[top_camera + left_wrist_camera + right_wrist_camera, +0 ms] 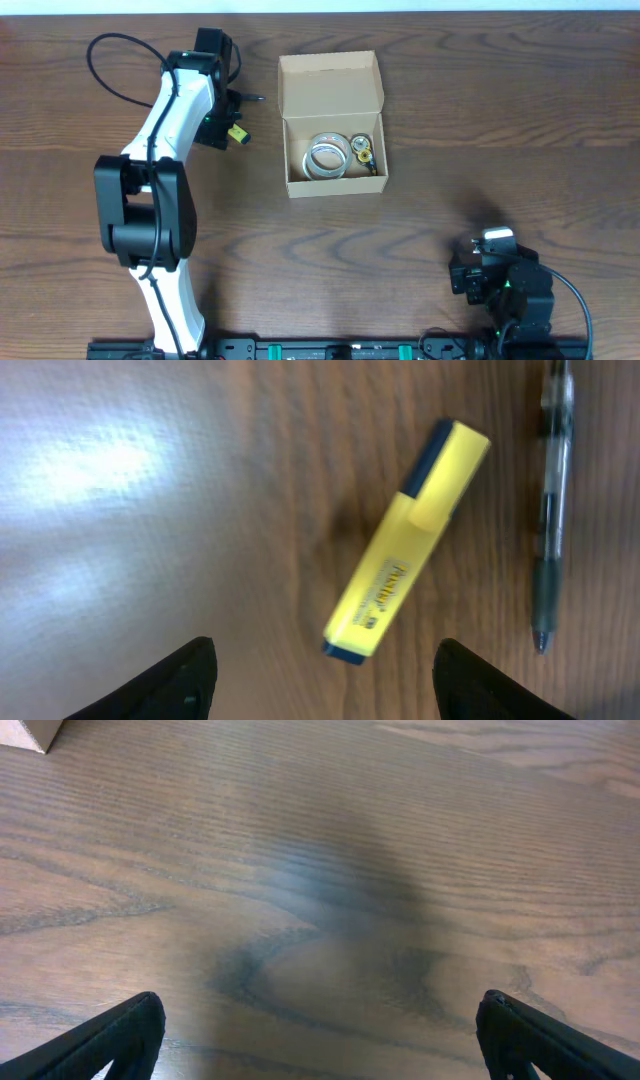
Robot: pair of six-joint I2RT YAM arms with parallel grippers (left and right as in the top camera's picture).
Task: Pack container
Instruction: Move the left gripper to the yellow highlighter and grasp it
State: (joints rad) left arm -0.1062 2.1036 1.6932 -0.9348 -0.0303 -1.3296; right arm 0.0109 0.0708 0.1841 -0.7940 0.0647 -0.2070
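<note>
The tan cardboard container stands open at the table's upper middle, its flap lid folded back. Inside lie a clear tape roll and a smaller yellow-black roll. A yellow highlighter lies on the wood left of the box, with a grey pen beside it. My left gripper is open above the highlighter, not touching it; the highlighter also shows in the overhead view. My right gripper is open and empty over bare wood at the lower right.
The left arm stretches from the front left up to the box's left side. A corner of the box shows at the top left of the right wrist view.
</note>
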